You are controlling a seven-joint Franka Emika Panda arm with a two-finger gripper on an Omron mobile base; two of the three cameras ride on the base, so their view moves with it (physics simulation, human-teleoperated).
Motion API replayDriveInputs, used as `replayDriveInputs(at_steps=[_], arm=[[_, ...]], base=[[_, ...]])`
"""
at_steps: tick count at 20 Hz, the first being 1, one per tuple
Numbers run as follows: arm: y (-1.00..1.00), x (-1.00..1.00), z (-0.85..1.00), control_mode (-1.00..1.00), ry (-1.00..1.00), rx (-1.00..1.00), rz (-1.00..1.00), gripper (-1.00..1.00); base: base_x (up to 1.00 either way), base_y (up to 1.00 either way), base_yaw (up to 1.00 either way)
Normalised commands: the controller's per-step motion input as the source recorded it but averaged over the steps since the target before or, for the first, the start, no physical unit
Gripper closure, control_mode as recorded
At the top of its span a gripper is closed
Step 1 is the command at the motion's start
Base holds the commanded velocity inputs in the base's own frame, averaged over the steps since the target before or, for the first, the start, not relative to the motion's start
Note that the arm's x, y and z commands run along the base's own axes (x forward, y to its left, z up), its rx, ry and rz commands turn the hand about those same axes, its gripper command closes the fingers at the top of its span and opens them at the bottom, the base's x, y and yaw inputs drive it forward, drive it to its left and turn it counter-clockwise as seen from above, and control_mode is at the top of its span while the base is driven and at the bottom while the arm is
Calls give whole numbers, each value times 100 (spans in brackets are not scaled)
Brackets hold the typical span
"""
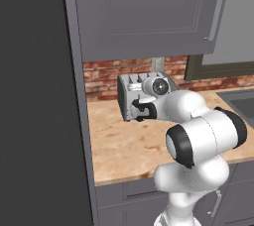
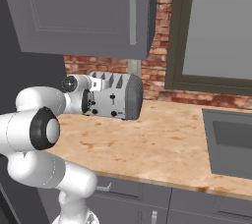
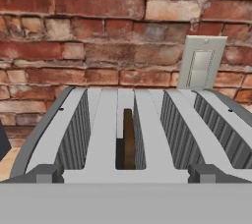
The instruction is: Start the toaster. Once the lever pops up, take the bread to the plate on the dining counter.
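While I look along the hand, I see the toaster [image 3: 147, 134] from just above its front edge. It is a boxy silver thing with long slots running away from me toward the brick wall [image 3: 74, 26]. The slot walls have thin ribs. A dark brown slice of bread [image 3: 129, 139] stands deep in one slot, left of the middle in this view. Its top sits below the toaster's top.

From the right base view, the toaster [image 2: 115, 98] stands on the tan counter [image 2: 162, 144], close to the brick wall and under a grey cabinet [image 2: 78, 12]. Its rounded dark grey end faces the sink [image 2: 229, 142]. I can see small black knobs low on its front, and a black lever higher up. In the left base view the toaster [image 1: 128, 96] sits partly behind my arm.

The gripper [image 2: 91, 101] is right at the toaster's front, at its left end in the right base view. Its two tips [image 3: 49, 173] show wide apart in the hand view, and nothing is between them. I cannot tell if they touch the toaster.

A pale light switch [image 3: 201, 63] is on the bricks behind the toaster. I can read no words or brand marks on anything.
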Motion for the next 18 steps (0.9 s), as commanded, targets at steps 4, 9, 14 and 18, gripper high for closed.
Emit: replayDriveInputs(at_steps=[4,9,14,18], arm=[[0,0,0,-100,0,0,0,-100],[0,0,0,-100,0,0,0,-100],[0,0,0,-100,0,0,0,-100],[0,0,0,-100,0,0,0,-100]], base=[[0,0,0],[0,0,0],[0,0,0],[0,0,0]])
